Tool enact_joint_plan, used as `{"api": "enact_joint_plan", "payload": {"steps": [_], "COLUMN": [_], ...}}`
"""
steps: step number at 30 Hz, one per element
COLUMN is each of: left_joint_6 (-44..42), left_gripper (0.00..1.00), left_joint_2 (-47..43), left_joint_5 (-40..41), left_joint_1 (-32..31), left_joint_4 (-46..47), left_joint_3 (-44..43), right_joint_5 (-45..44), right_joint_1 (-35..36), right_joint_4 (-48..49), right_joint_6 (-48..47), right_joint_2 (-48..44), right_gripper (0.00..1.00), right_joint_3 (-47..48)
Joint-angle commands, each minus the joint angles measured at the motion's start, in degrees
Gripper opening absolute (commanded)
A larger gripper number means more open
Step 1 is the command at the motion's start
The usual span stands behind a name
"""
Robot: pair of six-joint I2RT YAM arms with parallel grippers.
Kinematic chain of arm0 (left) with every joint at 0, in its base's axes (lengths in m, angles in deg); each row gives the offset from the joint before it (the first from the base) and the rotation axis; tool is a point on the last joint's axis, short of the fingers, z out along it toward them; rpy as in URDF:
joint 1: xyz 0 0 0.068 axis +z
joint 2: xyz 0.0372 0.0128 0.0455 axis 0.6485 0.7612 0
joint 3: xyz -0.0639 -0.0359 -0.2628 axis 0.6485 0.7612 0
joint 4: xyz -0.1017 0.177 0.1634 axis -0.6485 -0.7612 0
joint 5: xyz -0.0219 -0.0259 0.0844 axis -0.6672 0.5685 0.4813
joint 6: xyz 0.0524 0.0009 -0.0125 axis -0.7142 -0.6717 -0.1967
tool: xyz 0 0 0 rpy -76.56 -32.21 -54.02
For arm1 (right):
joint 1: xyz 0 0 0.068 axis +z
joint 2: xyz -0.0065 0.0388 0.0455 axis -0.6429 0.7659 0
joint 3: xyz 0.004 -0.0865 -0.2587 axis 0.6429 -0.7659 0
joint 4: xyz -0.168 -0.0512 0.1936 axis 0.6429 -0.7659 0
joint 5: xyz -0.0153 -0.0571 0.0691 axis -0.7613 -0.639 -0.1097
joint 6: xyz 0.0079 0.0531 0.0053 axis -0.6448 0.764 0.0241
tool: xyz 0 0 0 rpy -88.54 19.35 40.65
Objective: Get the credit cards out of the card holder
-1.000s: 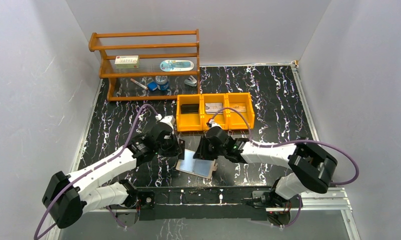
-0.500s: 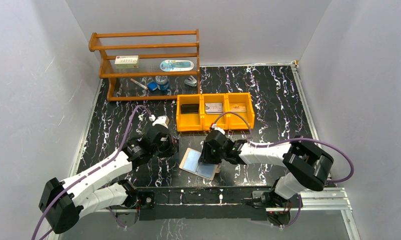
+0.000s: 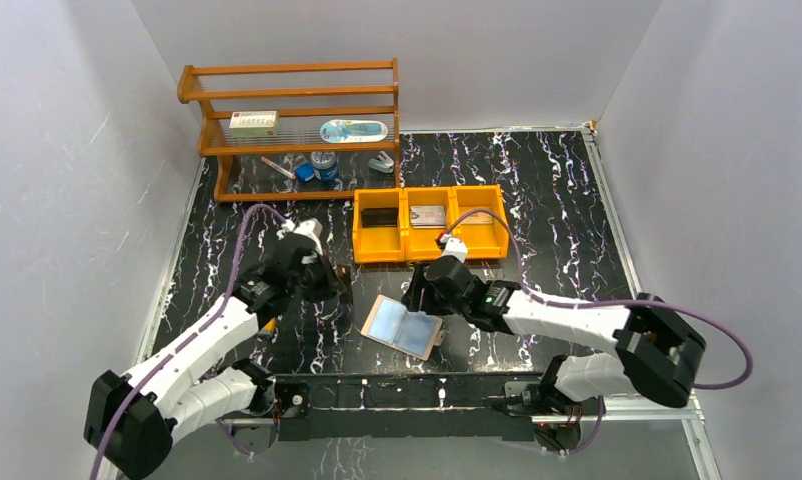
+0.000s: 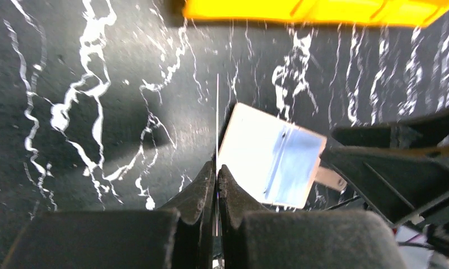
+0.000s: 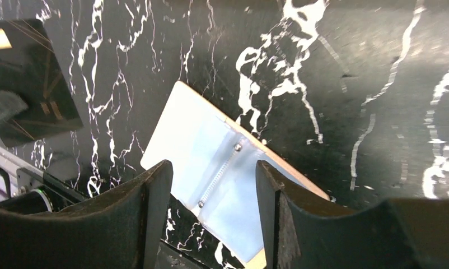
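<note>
Beneath the spread right jaws (image 5: 212, 171), the card holder (image 3: 404, 327) lies open on the counter (image 3: 547, 200), shiny sleeves facing up. Just left of it, the left jaws (image 4: 216, 168) are pressed together, pinching 1 brownish credit card (image 5: 32, 78) upright. Ahead of both jaws sits the orange tray (image 3: 387, 250) with 3 compartments.

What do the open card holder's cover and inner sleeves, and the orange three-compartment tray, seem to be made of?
Small tan folding card holder: cover looks like matte leather or imitation; its sleeves look clear glossy plastic, reflecting bluish light. Orange three-compartment tray: probably moulded plastic, uniform colour, smooth walls.
</note>
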Motion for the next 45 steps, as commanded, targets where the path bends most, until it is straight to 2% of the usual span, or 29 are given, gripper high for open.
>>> {"api": "enact_joint_plan", "payload": {"steps": [1, 4, 6, 8, 10, 16, 21, 33, 38, 43, 45], "left_joint_6": [-2.6, -2.6, -2.9, -1.9, 0.3, 10.0, 15.7, 15.2, 16.0, 14.4, 12.1], "left_gripper": [0.0, 0.0, 0.0, 0.0, 0.0, 0.0, 0.0, 0.0, 0.0, 0.0, 0.03], "left_joint_2": [-3.8, -3.8, -3.3, -3.0, -2.6, 2.3, 6.0, 5.1, 6.1, 5.6, 5.1], "left_joint_5": [-14.4, -21.3, -25.0, -29.1, -33.7, -44.8, -49.7, -51.5, -53.2, -52.9, -51.5], "left_joint_1": [8.6, 10.6, 10.8, 10.9, 10.9, 10.9, 10.9, 10.9, 10.9, 10.8, 10.9], "left_joint_4": [4.1, 8.3, 10.6, 14.5, 21.0, 40.4, 50.1, 49.0, 50.4, 48.1, 43.5], "left_joint_3": [0.7, 2.4, 3.1, 4.6, 6.7, 12.9, 14.3, 13.0, 13.2, 12.9, 11.4], "right_joint_5": [-10.1, -8.3, 1.6, 14.3, 21.4, 33.3, 39.1, 48.3, 48.1, 47.8, 46.7], "right_joint_1": [-0.4, -2.1, -6.1, -11.8, -14.7, -14.8, -14.9, -14.8, -14.9, -14.9, -14.9], "right_joint_4": [2.9, 4.4, 10.6, 18.0, 24.6, 36.0, 45.9, 61.3, 64.7, 68.6, 68.4], "right_joint_6": [-2.0, -2.8, -4.0, -3.4, -2.1, 1.2, 3.9, 9.4, 10.9, 12.5, 12.4], "right_joint_2": [-7.0, -10.8, -12.9, -14.0, -14.4, -9.1, -3.8, 4.3, 6.5, 7.5, 6.8], "right_gripper": [0.69, 0.8, 0.83, 0.82, 0.82, 0.8, 0.74, 0.42, 0.35, 0.13, 0.01], "right_joint_3": [-3.2, -4.9, -7.7, -11.3, -14.0, -13.4, -13.3, -11.8, -12.0, -12.8, -13.3]}}
